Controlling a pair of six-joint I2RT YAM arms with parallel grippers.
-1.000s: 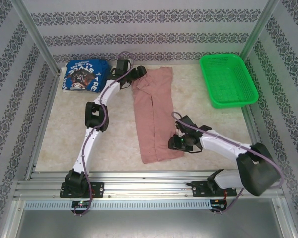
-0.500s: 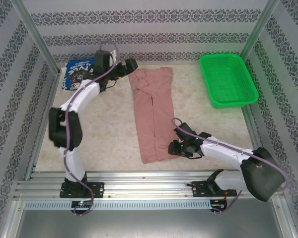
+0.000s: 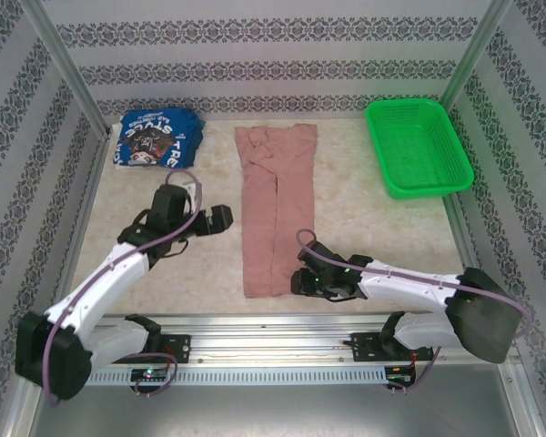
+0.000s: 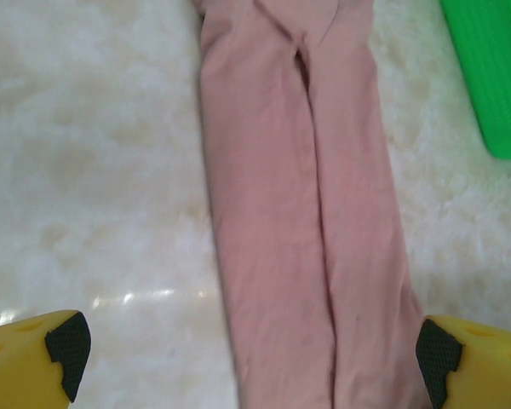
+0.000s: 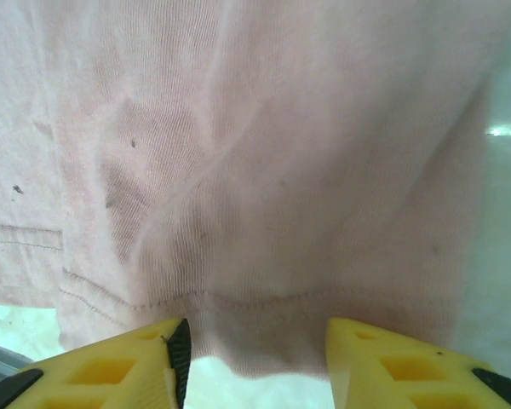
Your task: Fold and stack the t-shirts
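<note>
Found right tool (image 5: 255, 349) with jaws part-way apart, low at the stitched near hem of the pink t-shirt (image 3: 273, 209). Hem edge dipping into the gap between the yellow fingers (image 5: 111, 366), pale counter visible through that gap. Not clenched on the cloth; contact with the fingers impossible to judge. Placed it, from the top view, at the shirt's near right corner.

Found left tool (image 4: 251, 362) released, spread wide, grasping nothing. Positioned just left of the pink shirt at about mid-length, pointing toward it.

Logged pink t-shirt as a long narrow strip down the middle of the counter (image 3: 382, 228), both sides folded in toward a centre line. Logged blue t-shirt (image 3: 155, 139) folded at the far left corner, white lettering up, well apart from the pink one. Noted green basket (image 3: 419, 146) at the far right, apart from both shirts.
</note>
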